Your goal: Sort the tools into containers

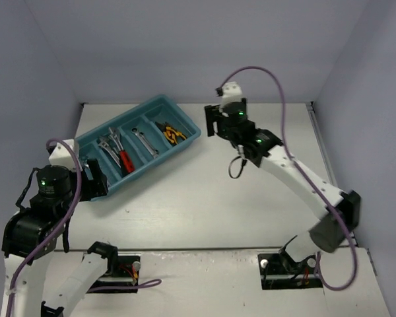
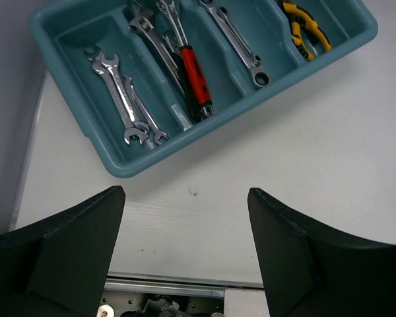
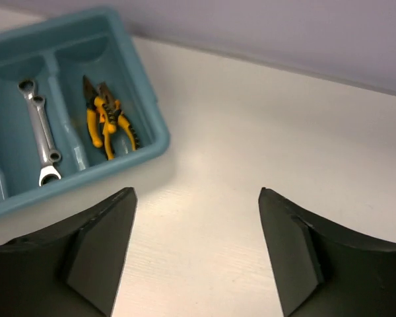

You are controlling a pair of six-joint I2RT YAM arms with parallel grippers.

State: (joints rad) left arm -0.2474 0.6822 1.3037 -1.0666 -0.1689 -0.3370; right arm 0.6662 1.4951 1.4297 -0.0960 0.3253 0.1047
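Tools first: every one in view lies inside the tray (image 1: 165, 158), which sits at an angle on the table (image 1: 218, 198), upper left of centre in the top view. Running compartment by compartment in the left wrist view: open-end wrenches (image 2: 122, 92) at the left end, then the red-handled wrench (image 2: 195, 79) beside other silver ones, then two ring wrenches (image 2: 241, 46), and the pliers (image 3: 104, 122) alone at the far right end. Like sits with like in each slot. Nothing lies loose on the table in any view, so by my reading the sort is finished, or as near as these pictures can show; the left arm does hide part of the tray's left end from above. All that looks left is pulling the arms back.

The left end effector (image 2: 185, 244) hangs over bare table just below the tray, fingers spread wide, holding nothing. The right end effector (image 3: 195, 244) hovers off the tray's pliers end, also spread and empty.

Writing? No brand, label or lettering is readable on the tools or the tray.
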